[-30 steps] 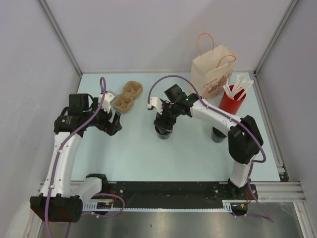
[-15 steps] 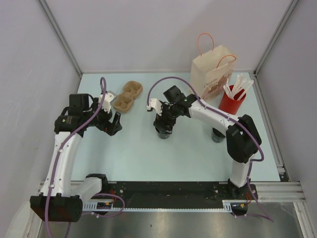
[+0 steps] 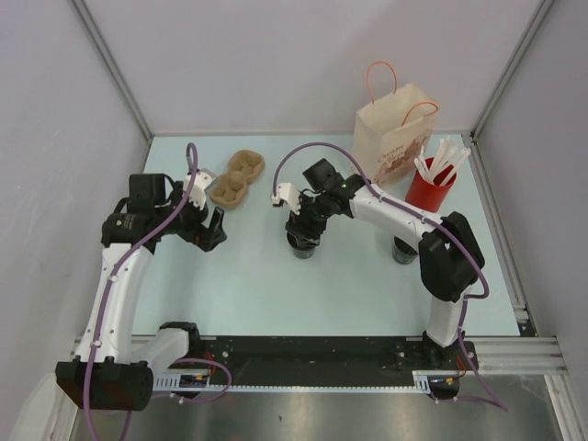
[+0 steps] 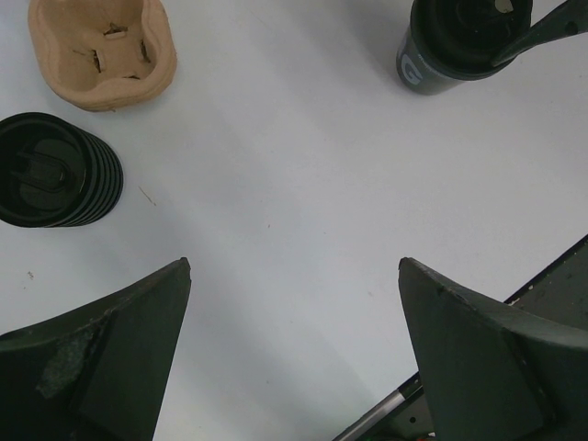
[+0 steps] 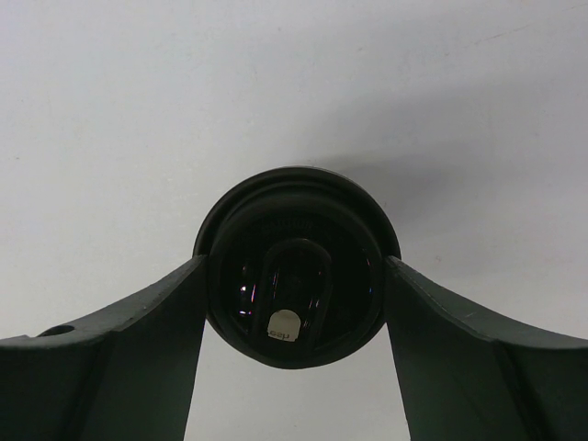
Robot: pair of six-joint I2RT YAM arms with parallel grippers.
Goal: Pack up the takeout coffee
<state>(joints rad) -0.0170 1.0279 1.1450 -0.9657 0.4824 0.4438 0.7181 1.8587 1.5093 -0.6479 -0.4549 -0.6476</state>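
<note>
Our left gripper [image 4: 294, 262] hangs spread wide and empty over the table [image 4: 276, 184], near a stack of black lids. That stack stands upright just beside the cardboard carrier [image 4: 101, 50]. Well apart from the carrier, our right gripper [image 5: 295, 262] clasps the takeout coffee at its lid.
</note>
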